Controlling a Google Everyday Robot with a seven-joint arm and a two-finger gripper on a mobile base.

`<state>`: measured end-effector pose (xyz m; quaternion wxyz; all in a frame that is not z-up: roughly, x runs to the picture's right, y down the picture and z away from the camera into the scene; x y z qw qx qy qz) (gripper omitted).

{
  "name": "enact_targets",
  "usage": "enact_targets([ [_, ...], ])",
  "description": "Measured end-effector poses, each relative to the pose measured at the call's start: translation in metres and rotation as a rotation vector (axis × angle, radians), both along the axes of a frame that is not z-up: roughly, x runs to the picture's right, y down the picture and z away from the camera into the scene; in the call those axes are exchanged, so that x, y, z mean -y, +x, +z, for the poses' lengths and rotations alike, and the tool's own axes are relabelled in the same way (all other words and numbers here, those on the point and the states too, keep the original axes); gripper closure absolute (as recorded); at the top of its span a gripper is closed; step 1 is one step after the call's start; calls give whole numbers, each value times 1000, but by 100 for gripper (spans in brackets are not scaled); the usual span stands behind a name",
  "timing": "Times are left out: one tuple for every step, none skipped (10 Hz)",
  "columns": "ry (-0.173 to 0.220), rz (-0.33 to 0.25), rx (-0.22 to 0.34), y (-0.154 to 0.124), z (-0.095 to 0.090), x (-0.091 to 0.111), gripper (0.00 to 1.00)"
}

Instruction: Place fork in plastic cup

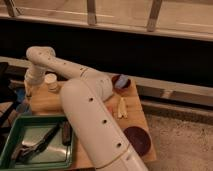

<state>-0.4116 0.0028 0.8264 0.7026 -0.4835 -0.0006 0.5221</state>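
The gripper [28, 91] is free at nine o'clock: white cup [51, 82] just beside it at three, green tray [10, 137] at six.

A wooden table [50, 102] carried a green tray [10, 135] near left, a white cup [51, 82] far left, pale sticks [121, 107] and a dark disc [137, 139] right; the gripper [29, 90] hung at its far-left edge.
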Motion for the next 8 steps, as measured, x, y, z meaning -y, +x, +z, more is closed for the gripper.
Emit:
enact_targets([
  [-4,2,3,-1,0,-1,20],
  [-5,6,5,-1,-1,-1,20],
  [-5,7,5,-1,0,0,20],
  [-5,7,4,0,0,0,20],
  [-6,7,4,0,1,-1,20],
  [-6,7,4,0,1,-1,20],
  [-7,7,4,0,1,-1,20],
  [-7,6,4,-1,0,-2,20],
])
